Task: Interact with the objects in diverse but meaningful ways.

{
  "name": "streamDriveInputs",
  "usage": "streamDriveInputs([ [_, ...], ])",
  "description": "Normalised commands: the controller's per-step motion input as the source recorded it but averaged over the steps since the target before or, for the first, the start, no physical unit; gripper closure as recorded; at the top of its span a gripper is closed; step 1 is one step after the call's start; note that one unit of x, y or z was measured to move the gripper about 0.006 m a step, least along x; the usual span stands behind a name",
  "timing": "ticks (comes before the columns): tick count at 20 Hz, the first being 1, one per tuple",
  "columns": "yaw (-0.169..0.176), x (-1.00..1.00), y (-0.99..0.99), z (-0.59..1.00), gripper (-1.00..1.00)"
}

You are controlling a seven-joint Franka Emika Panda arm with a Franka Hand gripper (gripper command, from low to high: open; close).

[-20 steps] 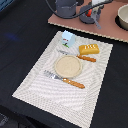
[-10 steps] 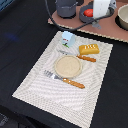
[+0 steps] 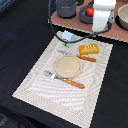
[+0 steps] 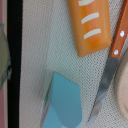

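A golden-yellow bread loaf [image 3: 89, 48] [image 4: 92, 25] lies on the pale placemat [image 3: 45, 87], toward the back on the exterior view's right. The pale-blue carton [image 3: 66, 36] [image 4: 65, 102] lies at the mat's back edge. Behind the mat, a brown board [image 3: 112, 32] carries a grey pot [image 3: 67, 7] and a red tomato [image 3: 90, 12] in a grey dish. My gripper [image 3: 98, 29] hangs from the white arm over the board's front edge, above and behind the loaf. Its fingers are blurred in the exterior view and absent from the wrist view.
A round tan plate [image 3: 67, 65] [image 4: 123, 85] sits mid-mat, with an orange-handled fork [image 3: 65, 80] in front of it. An orange-handled knife [image 3: 82, 57] [image 4: 107, 75] lies between plate and loaf. A bowl [image 3: 122, 17] stands at the board's right. A black cable [image 3: 52, 22] loops across the front of the carton.
The arm has moved down over the back board. The objects on the mat have not moved.
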Motion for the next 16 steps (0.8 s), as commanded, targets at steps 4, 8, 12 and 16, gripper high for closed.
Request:
streamDriveInputs([
  [4,-0.004,0.27,-0.29,-0.21,-1.0],
  [8,0.002,0.06,-0.04,-0.36,-1.0],
  [12,0.004,0.0,0.0,-0.35,-1.0],
  [16,0.011,-0.01,0.02,-0.36,-1.0],
])
